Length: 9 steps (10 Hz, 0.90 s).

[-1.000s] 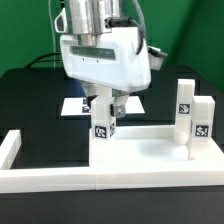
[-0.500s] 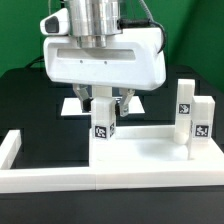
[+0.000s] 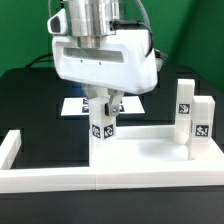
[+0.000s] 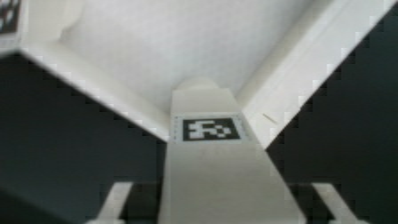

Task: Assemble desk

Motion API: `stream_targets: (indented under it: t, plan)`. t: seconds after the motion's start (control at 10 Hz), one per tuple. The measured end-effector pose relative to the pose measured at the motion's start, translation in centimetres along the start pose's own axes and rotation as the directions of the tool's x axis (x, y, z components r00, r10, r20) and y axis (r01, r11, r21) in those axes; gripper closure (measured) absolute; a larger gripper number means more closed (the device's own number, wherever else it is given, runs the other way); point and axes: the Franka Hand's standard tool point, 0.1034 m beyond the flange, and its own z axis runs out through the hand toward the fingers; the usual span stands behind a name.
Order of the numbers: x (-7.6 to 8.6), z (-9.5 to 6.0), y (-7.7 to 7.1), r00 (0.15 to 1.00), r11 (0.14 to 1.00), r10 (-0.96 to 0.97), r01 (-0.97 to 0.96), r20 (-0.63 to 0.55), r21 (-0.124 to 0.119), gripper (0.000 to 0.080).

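Since the earlier frame, the wrist had turned back while the claw point(image 3: 104, 106) narrowed, holding a short white square-section tagged leg point(image 3: 102, 128) upright below it at the white plastic tray-like tabletop's point(image 3: 140, 152) corner. Beyond stood two more legs point(image 3: 192, 118); I judged assembly about halfway.

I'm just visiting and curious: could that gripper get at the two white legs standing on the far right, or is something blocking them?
Probably yes. The two legs stand upright with open space above them. But the gripper appears closed around another leg, so it would likely have to release that first.
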Motion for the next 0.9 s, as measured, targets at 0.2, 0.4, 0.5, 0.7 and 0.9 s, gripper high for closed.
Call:
stream_targets:
  t: [0.2,0.4,0.5,0.7,0.9]
  plan:
    - [0.39,-0.02,0.11,0.961,0.961,0.273,-0.274,0.042,0.022,0.0508]
    - [0.38,0.09,0.06,0.835,0.836,0.543,-0.547,0.084,0.032,0.0508]
    - [0.35,0.19,0.11,0.747,0.748,0.657,-0.663,0.102,0.041,0.0508]
    - [0.41,0.21,0.11,0.706,0.707,0.701,-0.707,0.102,0.035,0.0508]
    - [0.41,0.24,0.18,0.795,0.796,0.599,-0.604,0.096,0.04,0.0451]
